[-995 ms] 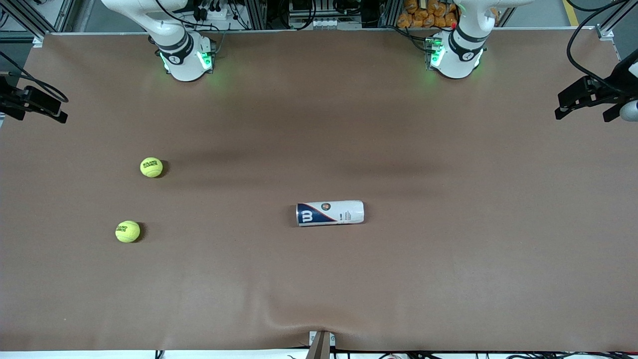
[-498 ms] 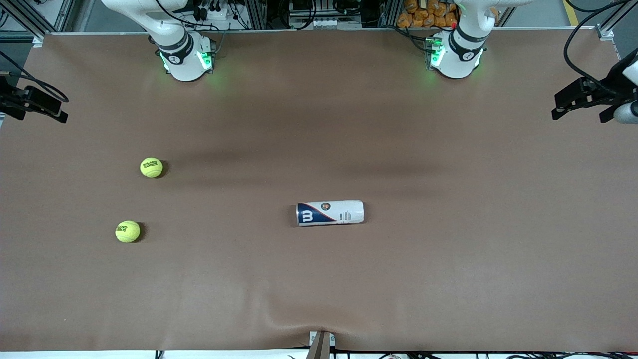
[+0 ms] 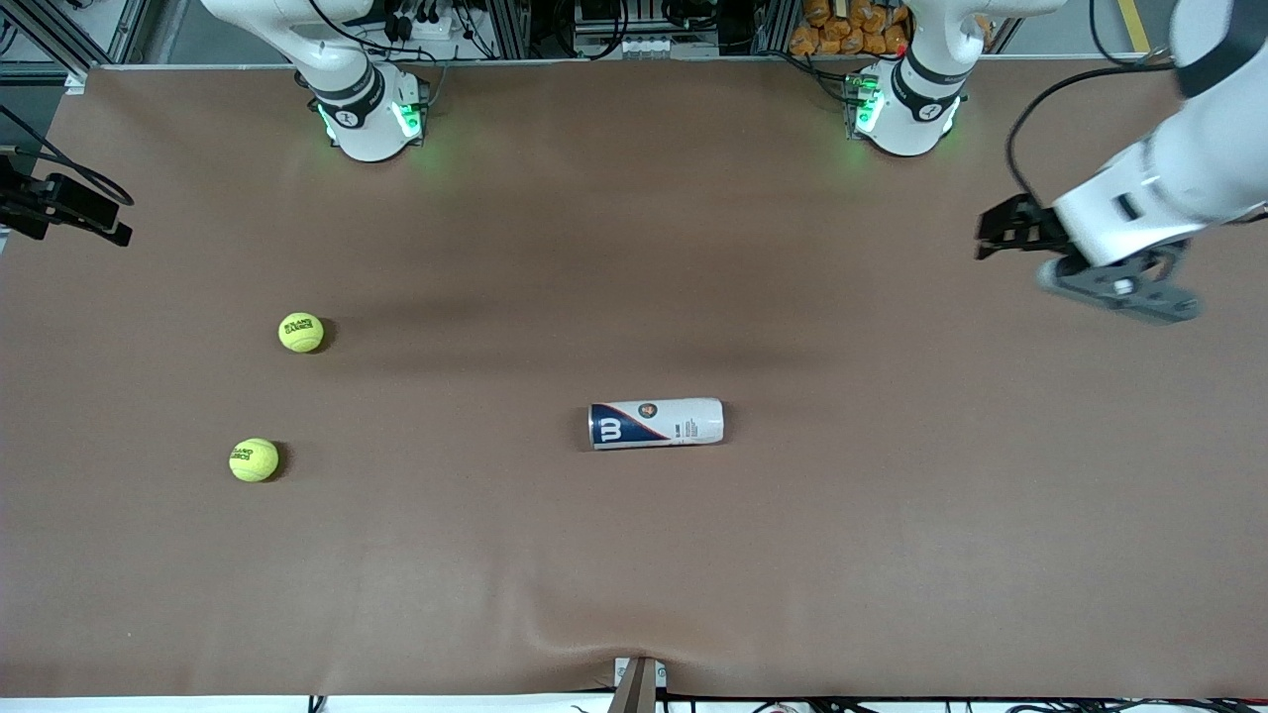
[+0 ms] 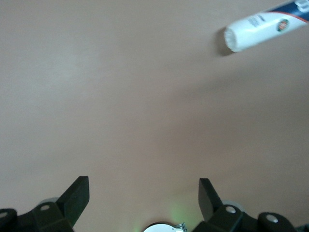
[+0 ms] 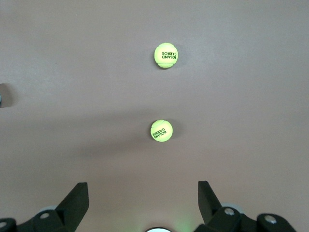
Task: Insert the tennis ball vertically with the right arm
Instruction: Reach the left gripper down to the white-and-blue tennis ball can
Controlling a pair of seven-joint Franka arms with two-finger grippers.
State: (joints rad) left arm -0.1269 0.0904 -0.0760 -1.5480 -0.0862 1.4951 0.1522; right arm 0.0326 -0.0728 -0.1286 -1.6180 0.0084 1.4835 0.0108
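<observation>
Brown table (image 3: 634, 555): left gripper (image 4: 144, 193), jaws wide and empty, is swinging inward toward the lying can (image 3: 656, 423), while right gripper (image 5: 143, 193), likewise spread empty, is waiting over two tennis balls (image 3: 300, 333).

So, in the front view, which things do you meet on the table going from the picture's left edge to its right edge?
right gripper → nearer tennis ball → farther tennis ball → Wilson ball can lying on its side → left gripper

Even overhead light falling on the brown table (image 3: 634, 555), tennis balls (image 3: 301, 333) casting short dark shadows, green base lights (image 3: 401, 119) glowing, left arm (image 3: 1169, 188) blurring slightly, can (image 4: 251, 31) appearing soft in the left wrist view
</observation>
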